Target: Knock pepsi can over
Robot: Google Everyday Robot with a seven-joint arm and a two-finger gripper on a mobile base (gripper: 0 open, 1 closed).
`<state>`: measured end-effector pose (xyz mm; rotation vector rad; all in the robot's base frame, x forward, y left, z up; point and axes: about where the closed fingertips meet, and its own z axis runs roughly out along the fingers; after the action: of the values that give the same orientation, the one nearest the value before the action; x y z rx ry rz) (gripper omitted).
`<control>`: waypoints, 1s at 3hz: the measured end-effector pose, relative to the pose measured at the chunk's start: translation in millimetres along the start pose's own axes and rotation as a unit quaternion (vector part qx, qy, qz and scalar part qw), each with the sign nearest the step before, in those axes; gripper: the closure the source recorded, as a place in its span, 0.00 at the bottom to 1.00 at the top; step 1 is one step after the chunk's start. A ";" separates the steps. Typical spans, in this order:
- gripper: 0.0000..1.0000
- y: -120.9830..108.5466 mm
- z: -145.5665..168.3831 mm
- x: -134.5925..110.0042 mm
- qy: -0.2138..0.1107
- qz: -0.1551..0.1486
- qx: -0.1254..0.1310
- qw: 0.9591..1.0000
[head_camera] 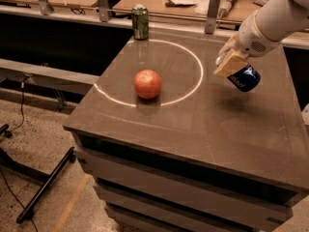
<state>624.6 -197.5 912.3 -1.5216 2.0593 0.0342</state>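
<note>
Gripper [231, 66] right-centre of frame, over right side of table [193, 129], fingers clamped on pepsi can [246, 78]. Can steeply tilted, seemingly lifted off surface, shadow beneath. Judgement: can grasped and tipped but not yet lying on tabletop, so knock-over unfinished. Left to do: lay can on side, release. Orange-red ball [147, 83] inside white ring [169, 40]. Green can [140, 21] upright, upper left, well apart.
</note>
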 end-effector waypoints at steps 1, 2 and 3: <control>1.00 14.0 11.6 -4.3 0.005 0.007 -0.055 0.998; 0.80 22.6 20.7 -7.2 0.019 0.007 -0.078 0.997; 0.58 22.6 21.6 -7.5 0.017 0.007 -0.078 0.997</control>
<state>615.3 -175.6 890.7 -1.6110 2.1358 0.1792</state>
